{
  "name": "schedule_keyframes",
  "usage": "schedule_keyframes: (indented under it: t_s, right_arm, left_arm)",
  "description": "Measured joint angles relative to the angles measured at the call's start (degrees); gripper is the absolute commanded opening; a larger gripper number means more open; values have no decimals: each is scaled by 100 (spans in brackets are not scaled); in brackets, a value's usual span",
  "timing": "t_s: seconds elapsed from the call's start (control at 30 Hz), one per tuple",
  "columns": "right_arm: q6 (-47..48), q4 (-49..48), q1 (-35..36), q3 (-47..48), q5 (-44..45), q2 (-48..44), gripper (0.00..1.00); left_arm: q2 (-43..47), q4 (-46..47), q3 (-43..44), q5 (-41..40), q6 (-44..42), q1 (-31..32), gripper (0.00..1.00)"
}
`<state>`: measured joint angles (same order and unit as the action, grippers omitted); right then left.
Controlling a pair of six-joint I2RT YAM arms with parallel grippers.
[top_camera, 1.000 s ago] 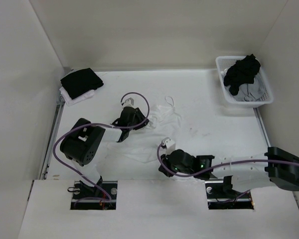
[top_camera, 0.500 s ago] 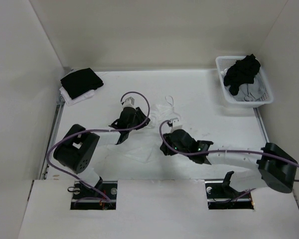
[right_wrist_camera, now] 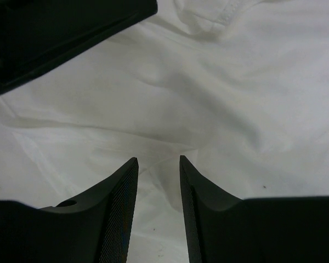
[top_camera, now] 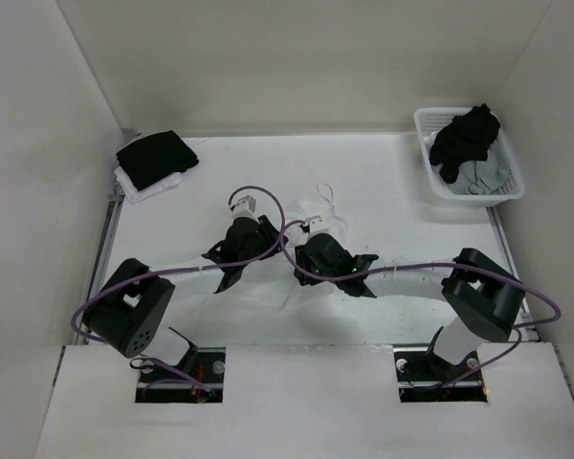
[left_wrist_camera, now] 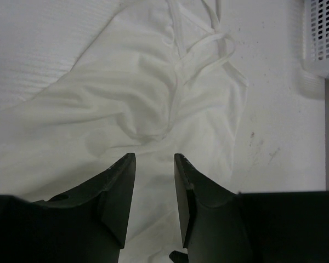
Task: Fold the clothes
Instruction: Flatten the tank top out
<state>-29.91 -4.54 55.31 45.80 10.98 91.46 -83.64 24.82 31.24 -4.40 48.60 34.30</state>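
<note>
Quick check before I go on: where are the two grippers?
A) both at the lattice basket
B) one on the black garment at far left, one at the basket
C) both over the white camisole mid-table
C: each wrist view shows the left gripper and the right gripper with the white camisole under the fingertips, well clear of the basket.

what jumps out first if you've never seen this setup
A crumpled white camisole lies mid-table, with the left fingers and right fingers side by side close over it. Next come a black garment stacked on white at far left, and a white basket of dark clothes at far right.
</note>
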Motion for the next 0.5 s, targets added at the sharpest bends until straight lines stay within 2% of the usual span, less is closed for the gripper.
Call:
schedule_keyframes:
  t_s: [0.17,0.5]
  right_arm:
    - [31,-2,0,2,63,87,27]
    - [35,72,59,13,63,243,32]
  left_arm:
    - [-2,-59,-81,48,114,83,33]
    - [-184,68,-127,219,334,385,33]
